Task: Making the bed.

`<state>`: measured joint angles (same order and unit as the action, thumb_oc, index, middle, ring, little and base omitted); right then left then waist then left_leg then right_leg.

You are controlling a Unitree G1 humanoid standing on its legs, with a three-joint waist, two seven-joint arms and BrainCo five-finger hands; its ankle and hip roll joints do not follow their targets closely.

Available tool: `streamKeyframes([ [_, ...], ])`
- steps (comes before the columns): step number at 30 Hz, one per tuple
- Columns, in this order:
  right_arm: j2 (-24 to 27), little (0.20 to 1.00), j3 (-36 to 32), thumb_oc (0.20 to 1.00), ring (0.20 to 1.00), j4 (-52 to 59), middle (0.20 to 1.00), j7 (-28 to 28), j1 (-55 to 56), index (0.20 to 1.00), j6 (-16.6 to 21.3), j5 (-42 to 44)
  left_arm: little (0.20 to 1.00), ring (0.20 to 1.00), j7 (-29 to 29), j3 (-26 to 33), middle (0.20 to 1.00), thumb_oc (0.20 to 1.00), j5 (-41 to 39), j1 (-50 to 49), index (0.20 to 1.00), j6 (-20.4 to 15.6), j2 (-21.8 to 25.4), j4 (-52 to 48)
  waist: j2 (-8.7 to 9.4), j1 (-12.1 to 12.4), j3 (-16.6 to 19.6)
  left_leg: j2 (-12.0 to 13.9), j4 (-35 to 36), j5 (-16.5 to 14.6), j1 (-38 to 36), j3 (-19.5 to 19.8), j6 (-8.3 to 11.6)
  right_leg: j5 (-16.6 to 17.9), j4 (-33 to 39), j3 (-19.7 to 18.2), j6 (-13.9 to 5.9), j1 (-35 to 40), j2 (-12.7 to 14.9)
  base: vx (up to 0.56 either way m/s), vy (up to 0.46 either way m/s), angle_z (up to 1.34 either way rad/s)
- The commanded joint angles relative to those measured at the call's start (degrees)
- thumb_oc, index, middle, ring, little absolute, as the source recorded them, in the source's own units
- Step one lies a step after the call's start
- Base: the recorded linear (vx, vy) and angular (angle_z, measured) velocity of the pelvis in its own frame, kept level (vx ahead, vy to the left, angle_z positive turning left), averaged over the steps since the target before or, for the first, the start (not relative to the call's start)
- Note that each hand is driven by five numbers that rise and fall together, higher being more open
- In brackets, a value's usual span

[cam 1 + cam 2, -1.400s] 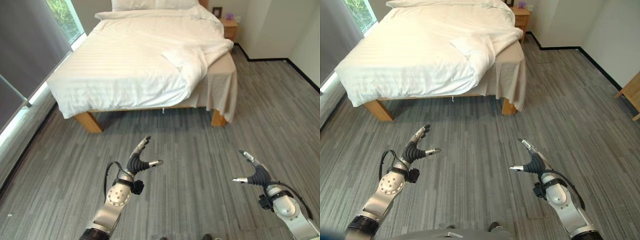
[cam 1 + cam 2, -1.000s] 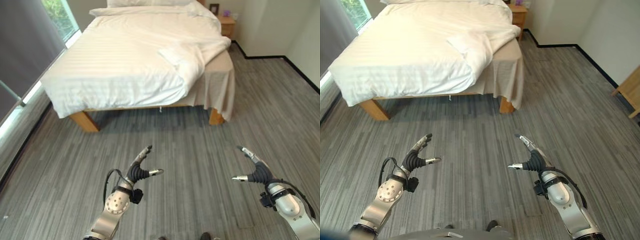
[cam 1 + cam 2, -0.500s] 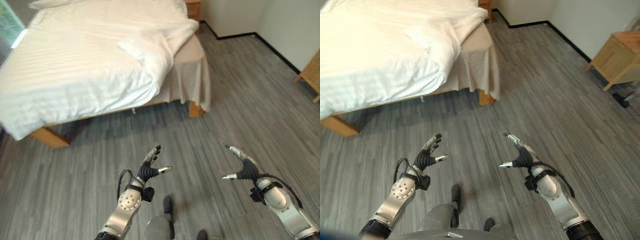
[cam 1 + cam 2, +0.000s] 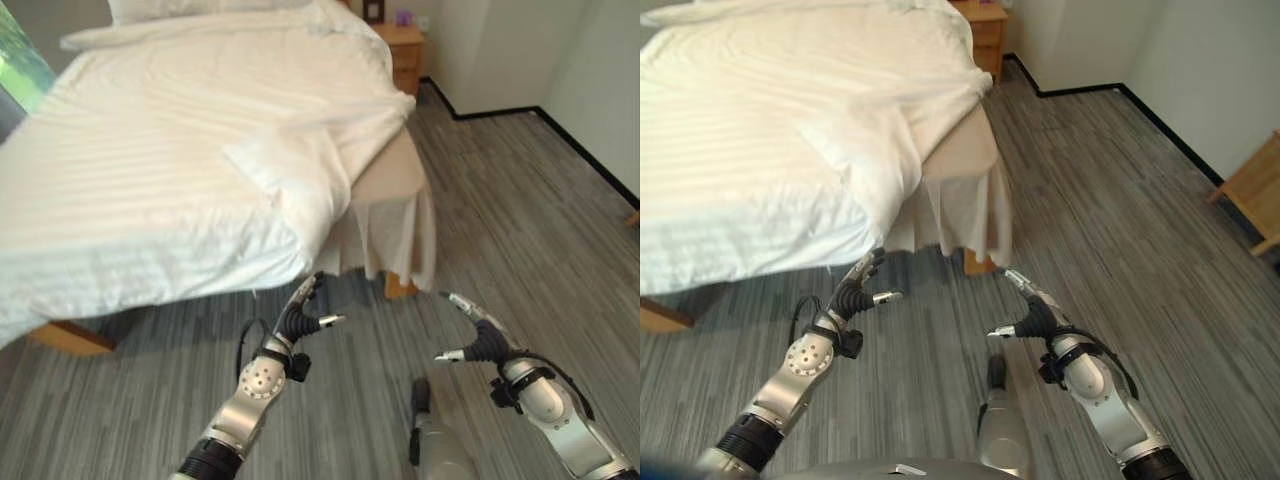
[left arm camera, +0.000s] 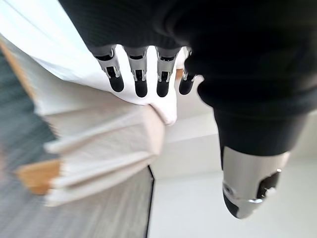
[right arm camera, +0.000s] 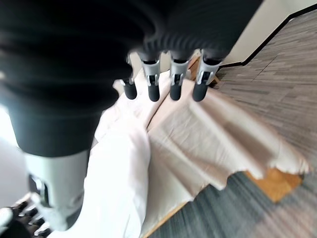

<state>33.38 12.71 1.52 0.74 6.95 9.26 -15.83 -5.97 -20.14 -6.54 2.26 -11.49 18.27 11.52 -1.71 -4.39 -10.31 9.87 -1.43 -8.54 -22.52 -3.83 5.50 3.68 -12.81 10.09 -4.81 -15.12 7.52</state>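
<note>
A bed with a white striped duvet (image 4: pixel 150 190) lies ahead and to the left. The duvet's corner (image 4: pixel 300 165) is folded back on the right side near the foot. That leaves the beige sheet and skirt (image 4: pixel 400 205) bare there. My left hand (image 4: pixel 293 323) hovers open just in front of the duvet's hanging edge, touching nothing. My right hand (image 4: pixel 480 340) is open over the floor, right of the bed's wooden leg (image 4: pixel 398 288). In the left wrist view straight fingers (image 5: pixel 141 82) point at the duvet (image 5: pixel 54 59). The right wrist view has the skirt (image 6: pixel 208 134) past the fingers (image 6: pixel 172 84).
A pillow (image 4: pixel 190 8) lies at the head of the bed, with a wooden nightstand (image 4: pixel 405 45) beside it by the wall. Another wooden piece of furniture (image 4: pixel 1250 190) stands at the right. Grey floor (image 4: pixel 520 220) runs along the bed's right side.
The camera has moved up to the bed's right foot corner, so the bed looks nearer and larger. Both hands keep the same open pose and hold nothing.
</note>
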Motion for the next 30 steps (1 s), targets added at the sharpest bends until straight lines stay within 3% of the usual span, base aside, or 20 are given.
streamKeyframes([
  [1,0.93,1.000,-0.06,1.000,1.000,3.07,1.000,0.93,-0.14,1.000,2.54,0.65,1.000,1.000,0.23,1.74,1.000,1.000,-2.69,-0.17,1.000,-3.22,2.03,-2.94,3.40,0.94,-0.21,-2.55,-13.08,5.65,8.47,0.09,2.39,0.89,12.58,1.33,-4.13,13.35,2.88,0.33,-0.396,0.13],
  [3,1.80,1.000,0.14,1.000,1.000,3.38,1.000,1.31,-0.86,1.000,3.08,1.72,1.000,1.000,0.68,1.73,1.000,1.000,-3.82,-0.34,1.000,-3.28,2.15,-3.25,4.70,1.95,-1.01,-0.60,-25.98,13.40,13.57,-0.05,3.82,-0.54,15.23,2.61,-1.95,17.21,2.53,0.32,-0.416,-0.04],
  [4,2.24,1.000,0.31,1.000,1.000,3.52,1.000,1.64,-1.24,1.000,3.26,2.05,1.000,1.000,0.66,1.81,1.000,1.000,-3.91,-0.59,1.000,-3.38,2.23,-3.49,6.04,2.79,-1.96,-0.95,-33.23,14.19,16.93,-0.38,3.70,-0.94,16.13,3.01,-0.90,18.89,2.91,0.21,-0.390,0.08],
  [5,2.46,1.000,0.43,1.000,1.000,3.45,1.000,1.91,-1.76,1.000,3.27,2.23,1.000,1.000,0.40,1.95,1.000,1.000,-3.71,-0.59,1.000,-3.31,2.47,-3.69,7.03,3.50,-2.86,-0.18,-38.79,12.60,20.55,-2.15,3.20,-1.51,16.76,3.32,-0.40,20.32,2.94,0.24,-0.353,0.12],
  [7,3.13,1.000,0.64,1.000,1.000,2.82,1.000,2.19,-2.37,1.000,2.89,1.57,1.000,1.000,0.11,2.55,1.000,1.000,-4.18,-0.49,1.000,-3.46,2.22,-3.93,7.69,4.79,-3.56,1.95,-39.01,11.72,25.20,-6.28,3.01,-2.83,17.58,3.72,-0.64,22.45,2.99,0.27,-0.187,-0.19],
  [9,3.34,1.000,0.75,1.000,1.000,2.50,1.000,2.39,-2.67,1.000,2.78,1.17,1.000,1.000,0.01,2.96,1.000,1.000,-4.25,-0.61,1.000,-3.50,2.27,-4.44,7.46,5.53,-3.65,3.78,-36.26,11.27,27.26,-8.78,2.96,-3.73,17.77,3.72,-0.86,23.16,2.62,0.28,-0.007,-0.18],
  [10,2.93,1.000,0.02,1.000,1.000,2.46,1.000,2.89,-2.24,1.000,2.65,0.68,1.000,1.000,-0.66,4.32,1.000,1.000,-4.21,-2.01,1.000,-4.22,2.40,-6.64,5.87,7.06,-2.83,2.98,-19.85,10.45,30.74,-15.53,1.24,-6.09,17.81,4.14,-1.76,25.39,0.44,0.32,0.047,-0.10],
  [13,2.89,1.000,-0.21,1.000,1.000,2.22,1.000,3.15,-2.13,1.000,2.52,0.34,1.000,1.000,-0.74,4.63,1.000,1.000,-4.30,-2.53,1.000,-4.03,2.43,-7.05,6.00,7.30,-2.16,1.89,-13.70,11.56,30.05,-19.94,0.70,-7.07,17.81,4.64,-2.23,26.00,0.43,0.27,0.022,0.09],
  [14,2.76,1.000,-0.87,1.000,1.000,1.59,1.000,4.23,-2.38,1.000,2.25,-0.78,1.000,1.000,-1.32,5.07,1.000,1.000,-4.56,-2.68,1.000,-3.71,2.48,-7.49,5.44,6.60,-1.39,3.50,-10.46,12.47,29.63,-27.91,1.14,-9.21,17.77,6.34,-2.01,27.92,-1.41,0.31,-0.013,0.01],
  [16,2.34,1.000,-1.47,1.000,1.000,1.27,1.000,5.20,-2.92,1.000,1.97,-1.92,1.000,1.000,-1.48,5.62,1.000,1.000,-4.25,-3.33,1.000,-3.18,2.91,-8.00,5.23,6.06,-0.34,4.05,-6.14,12.43,25.27,-34.63,-0.13,-9.34,16.80,8.99,-2.27,29.11,-2.38,0.28,0.011,0.24],
  [18,1.75,1.000,-1.46,1.000,1.000,1.38,1.000,5.45,-2.81,1.000,1.76,-2.43,1.000,1.000,-1.79,5.98,1.000,1.000,-4.48,-4.32,1.000,-2.79,3.08,-8.00,5.31,6.62,0.14,1.99,-3.74,11.83,24.03,-33.21,-1.04,-9.70,14.22,9.50,-2.66,29.56,-2.31,0.20,0.073,0.37],
  [19,0.47,1.000,-2.30,1.000,1.000,0.49,1.000,5.71,-2.50,1.000,1.69,-2.76,1.000,1.000,-1.81,6.65,1.000,1.000,-5.34,-4.91,1.000,-2.43,3.44,-7.86,5.74,7.08,0.35,-0.10,-0.02,10.77,21.57,-32.01,-2.76,-9.55,4.95,11.83,-5.39,27.70,-1.51,0.28,0.121,-0.05],
  [21,-0.50,1.000,-3.49,1.000,1.000,-0.02,1.000,6.17,-2.14,1.000,1.33,-4.08,1.000,1.000,-1.37,7.33,1.000,1.000,-5.55,-5.79,1.000,-1.95,4.15,-7.88,5.88,6.79,0.32,-1.07,2.71,10.34,18.32,-33.44,-5.04,-5.33,-6.06,13.52,-9.74,23.46,0.77,0.16,0.111,0.40],
  [22,-0.53,1.000,-3.53,1.000,1.000,-0.04,1.000,6.19,-2.11,1.000,1.30,-4.12,1.000,1.000,-1.32,7.28,1.000,1.000,-5.57,-5.80,1.000,-1.92,4.16,-7.92,5.99,6.85,0.51,-1.91,3.51,9.31,17.78,-31.79,-4.84,-6.35,-6.95,12.53,-10.19,23.28,1.17,0.11,0.021,0.99],
  [23,-1.17,1.000,-4.75,1.000,1.000,-0.13,1.000,6.86,-2.38,1.000,0.58,-5.33,1.000,1.000,-1.58,7.90,1.000,1.000,-5.20,-6.01,1.000,-1.51,5.06,-8.32,5.82,6.20,0.14,-1.73,4.92,9.92,16.60,-30.65,-6.08,-0.30,-17.29,11.61,-10.19,17.79,1.89,0.16,-0.001,1.12],
  [24,-1.25,1.000,-5.82,1.000,1.000,0.36,1.000,7.73,-2.54,1.000,0.21,-6.19,1.000,1.000,-1.96,8.44,1.000,1.000,-5.06,-6.09,1.000,-1.54,5.28,-8.53,5.16,5.59,-0.24,-1.17,5.39,9.68,15.86,-29.27,-6.20,0.40,-20.97,10.10,-10.19,15.18,1.37,0.24,-0.035,1.45],
  [25,-1.35,1.000,-8.30,1.000,1.000,2.00,1.000,9.92,-3.14,1.000,-0.99,-8.84,1.000,1.000,-2.37,9.32,1.000,1.000,-5.10,-5.87,1.000,-1.46,5.51,-8.80,4.86,4.91,-0.39,-1.88,5.78,9.16,15.49,-25.83,-6.25,-0.42,-21.60,7.37,-10.19,12.16,1.56,0.19,0.003,1.22],
  [26,-1.39,1.000,-8.36,1.000,1.000,2.13,1.000,9.92,-3.05,1.000,-1.06,-8.94,1.000,1.000,-2.37,9.29,1.000,1.000,-5.10,-5.85,1.000,-1.41,5.52,-8.83,4.93,4.65,-0.36,-1.96,5.74,9.15,15.62,-25.51,-6.28,-0.54,-21.66,7.66,-10.19,12.21,1.71,0.23,-0.007,1.29],
  [28,-0.58,1.000,-10.98,1.000,1.000,4.77,1.000,12.13,-3.16,1.000,-1.81,-14.32,1.000,1.000,-1.92,9.84,1.000,1.000,-5.71,-6.18,1.000,-1.40,5.74,-9.06,5.19,4.05,-0.23,-3.06,6.26,8.99,15.85,-21.98,-5.96,-2.04,-15.10,5.10,-9.95,12.02,2.80,0.19,-0.032,1.56],
  [30,-0.39,1.000,-13.20,1.000,1.000,6.92,1.000,14.94,-3.28,1.000,-2.20,-19.10,1.000,1.000,-0.96,9.16,1.000,1.000,-5.68,-6.67,1.000,-2.18,6.03,-8.90,6.33,2.80,0.81,-5.37,6.43,7.66,16.58,-13.49,-5.55,-5.11,-5.26,-3.54,-7.37,12.74,1.59,0.30,-0.194,2.70],
])
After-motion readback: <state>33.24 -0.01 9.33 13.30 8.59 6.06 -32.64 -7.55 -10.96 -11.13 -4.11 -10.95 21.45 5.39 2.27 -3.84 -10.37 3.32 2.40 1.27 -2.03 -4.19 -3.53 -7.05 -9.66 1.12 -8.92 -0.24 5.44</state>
